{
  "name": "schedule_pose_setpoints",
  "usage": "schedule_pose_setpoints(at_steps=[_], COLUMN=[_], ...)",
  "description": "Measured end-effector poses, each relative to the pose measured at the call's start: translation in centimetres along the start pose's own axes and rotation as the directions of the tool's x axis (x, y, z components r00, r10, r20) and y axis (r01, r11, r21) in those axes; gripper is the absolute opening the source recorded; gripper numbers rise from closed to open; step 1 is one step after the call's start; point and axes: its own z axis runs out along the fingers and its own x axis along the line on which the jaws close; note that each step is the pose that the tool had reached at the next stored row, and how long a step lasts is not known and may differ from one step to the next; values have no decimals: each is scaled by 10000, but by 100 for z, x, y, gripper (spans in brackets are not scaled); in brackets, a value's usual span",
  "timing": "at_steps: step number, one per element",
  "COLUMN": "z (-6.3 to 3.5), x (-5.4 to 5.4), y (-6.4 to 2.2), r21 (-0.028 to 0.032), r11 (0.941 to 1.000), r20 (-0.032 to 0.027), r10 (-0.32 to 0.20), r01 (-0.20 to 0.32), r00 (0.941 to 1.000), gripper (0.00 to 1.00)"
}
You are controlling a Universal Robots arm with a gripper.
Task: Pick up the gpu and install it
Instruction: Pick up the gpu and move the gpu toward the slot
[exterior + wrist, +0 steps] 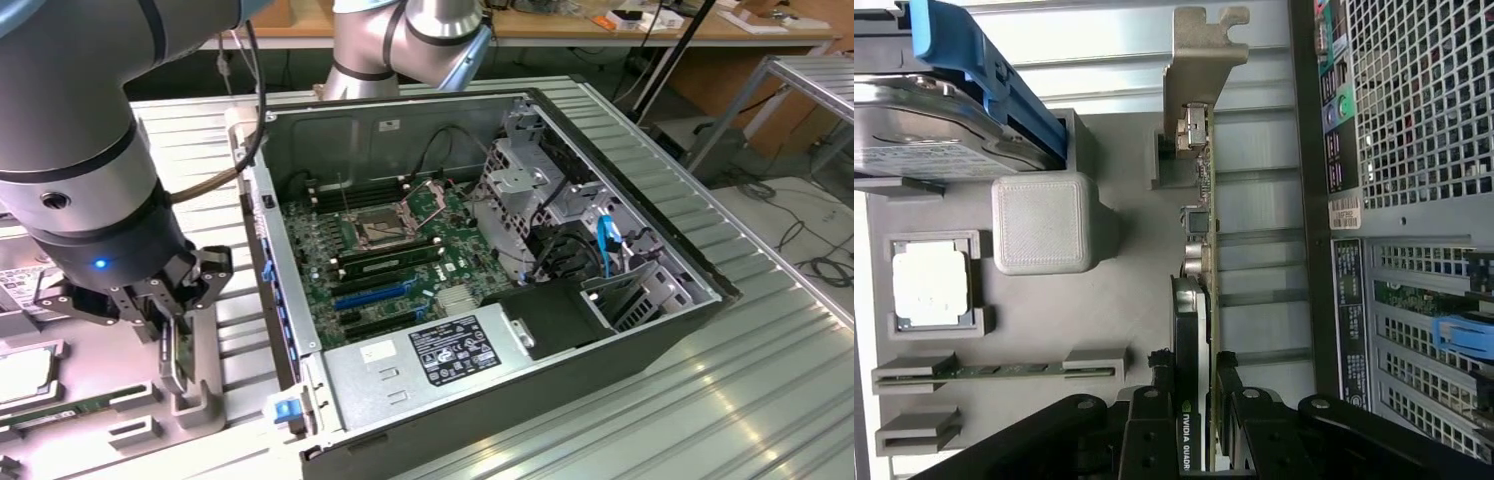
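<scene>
The hand (174,326) sits over a grey parts tray (200,412) on the ribbed metal tabletop (747,380), at about 8 o'clock from the open computer case (627,180) in the exterior view. Its two fingers are partly closed and clamp the gpu (170,365) from both faces. The card stands on edge between them, just outside the case's side wall.

In the wrist view the hand (1194,388) straddles the gpu (1199,260) at one end of the card, a finger (1160,385) pressed to its dark fan side. The silver end bracket (1199,50) is at the card's far end, and the card lies parallel to the case's perforated wall. Whether its lower edge has left the tray (1124,290) I cannot tell.

The same tray carries a hard drive (934,130) with a blue carrier, a square processor chip (932,285) and a memory stick (1004,371) held in two clips.

Inside the case the green motherboard (387,260) lies exposed, with the power supply (427,350) at its 6 o'clock side.
</scene>
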Motion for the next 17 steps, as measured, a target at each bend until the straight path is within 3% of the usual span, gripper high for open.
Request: schedule_pose_setpoints(at_steps=[17], z=[-156], x=[-4], y=[7], r21=[0], r11=[10000], r20=[-1], r10=[0], r01=[0], r00=[10000], gripper=[27])
